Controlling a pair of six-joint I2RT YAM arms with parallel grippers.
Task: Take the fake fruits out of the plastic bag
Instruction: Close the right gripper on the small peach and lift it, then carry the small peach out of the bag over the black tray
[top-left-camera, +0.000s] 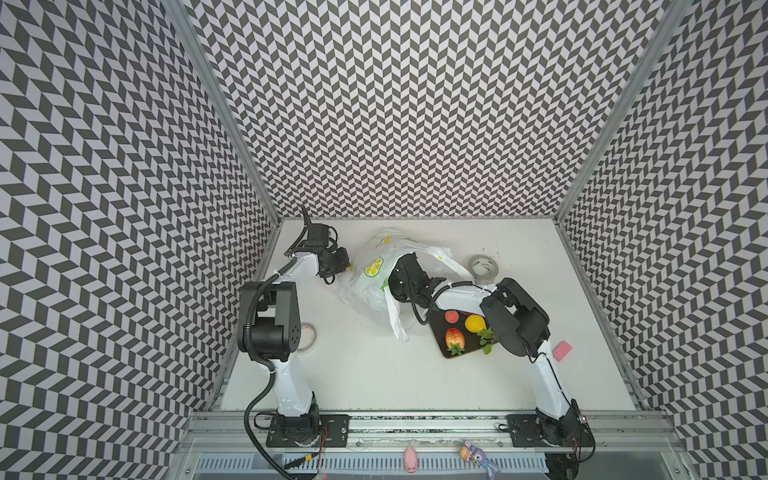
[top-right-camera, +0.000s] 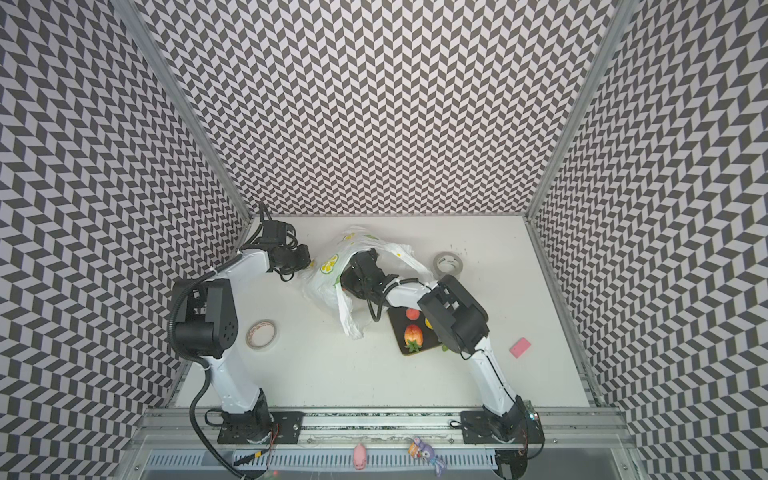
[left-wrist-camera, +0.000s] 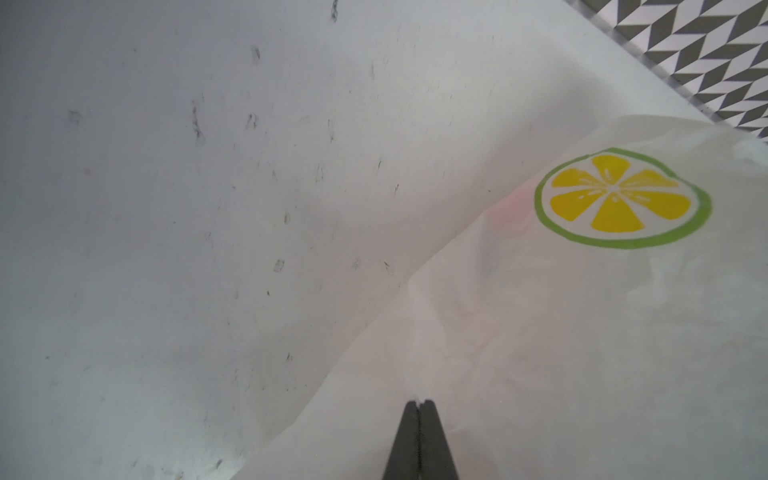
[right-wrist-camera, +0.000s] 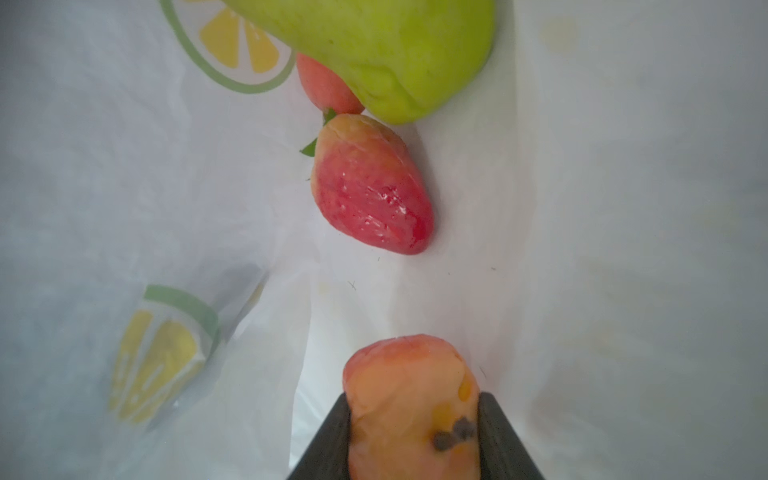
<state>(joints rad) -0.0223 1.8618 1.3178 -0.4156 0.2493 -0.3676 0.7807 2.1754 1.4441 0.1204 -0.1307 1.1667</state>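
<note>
We find the bag (top-left-camera: 368, 286) crumpled on the tabletop (top-left-camera: 353, 374) toward the rear centre, with its mouth facing the right arm. The left fingers (left-wrist-camera: 409, 440) are fully closed and pinch a fold of film at the bag's left edge; creases run out from the tips. The right arm reaches into the mouth, so both top views hide its fingers. In the right wrist view we see the right fingers (right-wrist-camera: 328, 436) partly closed on a peach (right-wrist-camera: 407, 374) inside the bag, one finger on each side of it. Farther in, a strawberry (right-wrist-camera: 370, 187) lies on the film, apart from the peach. A pear (right-wrist-camera: 395, 54) lies just beside the strawberry's leaf end, and a second red fruit (right-wrist-camera: 326, 87) lies partly behind the pear. A dark tray (top-left-camera: 469, 345) sits near the bag's handle, partly under the right arm. It carries a lemon (top-left-camera: 475, 323), a pink fruit (top-left-camera: 451, 316) and a red-yellow fruit (top-left-camera: 454, 336).
</note>
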